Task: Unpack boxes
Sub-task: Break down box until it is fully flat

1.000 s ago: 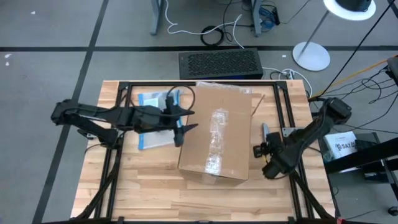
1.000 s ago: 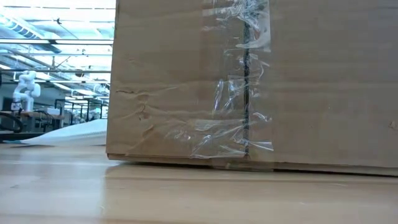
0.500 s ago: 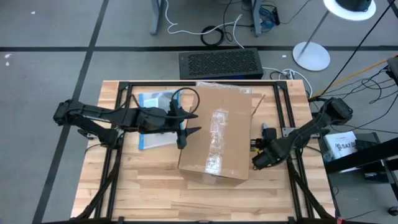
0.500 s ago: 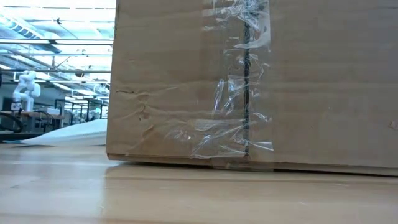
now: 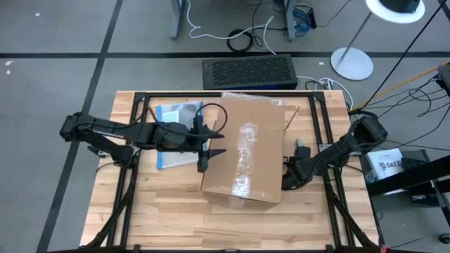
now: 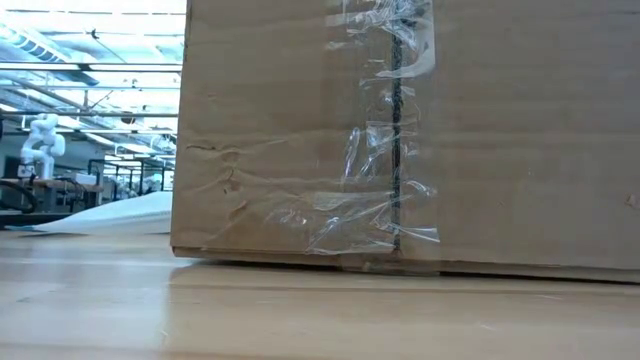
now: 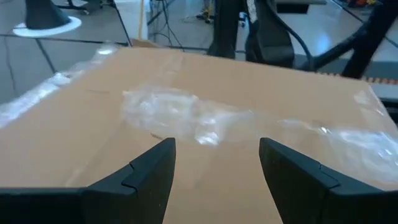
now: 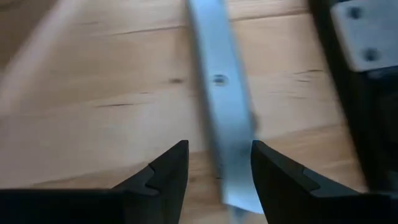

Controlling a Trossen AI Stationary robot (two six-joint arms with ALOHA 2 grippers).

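The brown cardboard box stands on its bottom on the wooden table, with crinkled clear tape along its top seam and down its near side. My left gripper hovers open at the box's left top edge, and its fingers point across the top without touching it. My right gripper is open and low beside the box's right side. It points down at the table, over a flat silvery strip.
A clear pouch with a blue edge lies left of the box under my left arm. A black grille-topped unit sits beyond the table's far edge. The black frame rails run along the table's sides. Bare wood lies near the front edge.
My right gripper has swung toward the table's left, in against the box's right side, and has sunk lower while turning. The box has stayed in place.
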